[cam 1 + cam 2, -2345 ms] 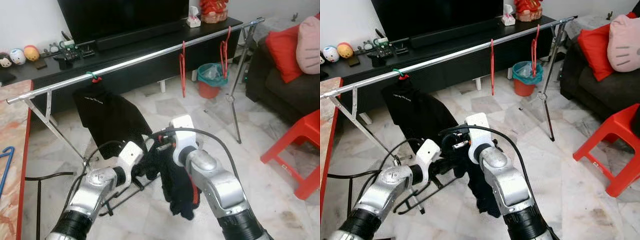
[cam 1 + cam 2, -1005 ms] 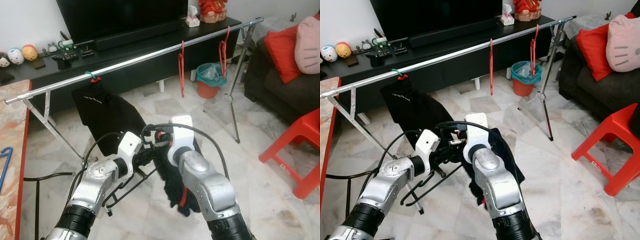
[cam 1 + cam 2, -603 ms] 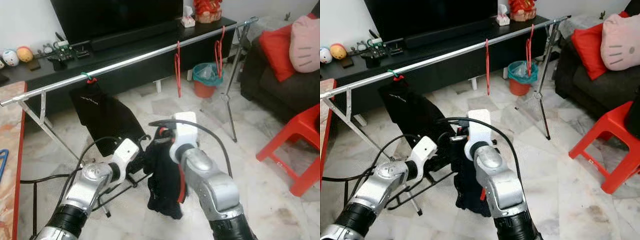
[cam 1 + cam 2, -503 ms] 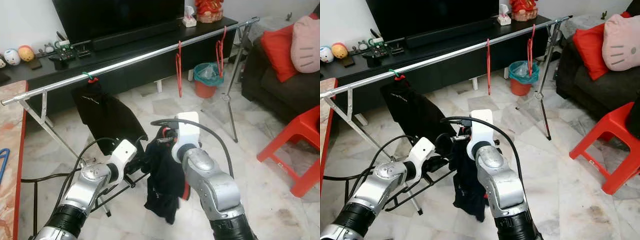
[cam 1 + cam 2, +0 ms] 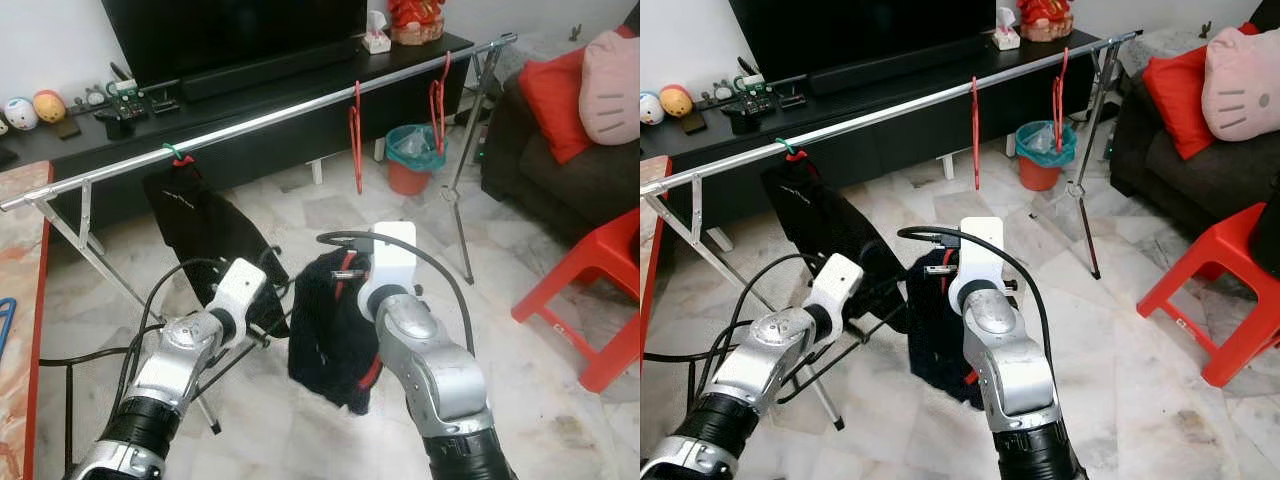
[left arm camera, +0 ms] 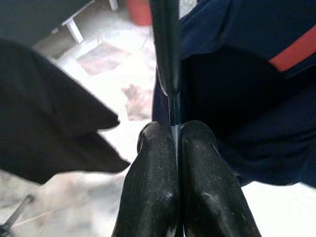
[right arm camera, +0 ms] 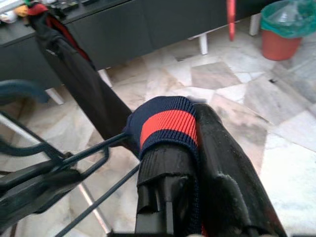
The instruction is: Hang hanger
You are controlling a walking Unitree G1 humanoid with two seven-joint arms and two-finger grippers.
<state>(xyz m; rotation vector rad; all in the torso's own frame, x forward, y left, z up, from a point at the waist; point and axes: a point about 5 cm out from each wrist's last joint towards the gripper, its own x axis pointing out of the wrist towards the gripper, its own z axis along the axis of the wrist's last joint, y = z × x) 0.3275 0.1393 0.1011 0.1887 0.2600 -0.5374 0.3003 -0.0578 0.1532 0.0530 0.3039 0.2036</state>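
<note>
Tiled floor; R fingers (image 7: 197,148) clamp navy garment (image 5: 325,335).

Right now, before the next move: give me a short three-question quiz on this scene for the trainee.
1. True or false: the rail has no clothes on it.
2. How many bare red hangers hang on the rail? A) one B) two C) four
3. Fill in: the right gripper is shut on a navy garment with a ____ stripe at its cuff.

Key: 1 false, a black shirt hangs from it; 2 B; 3 red.
</note>
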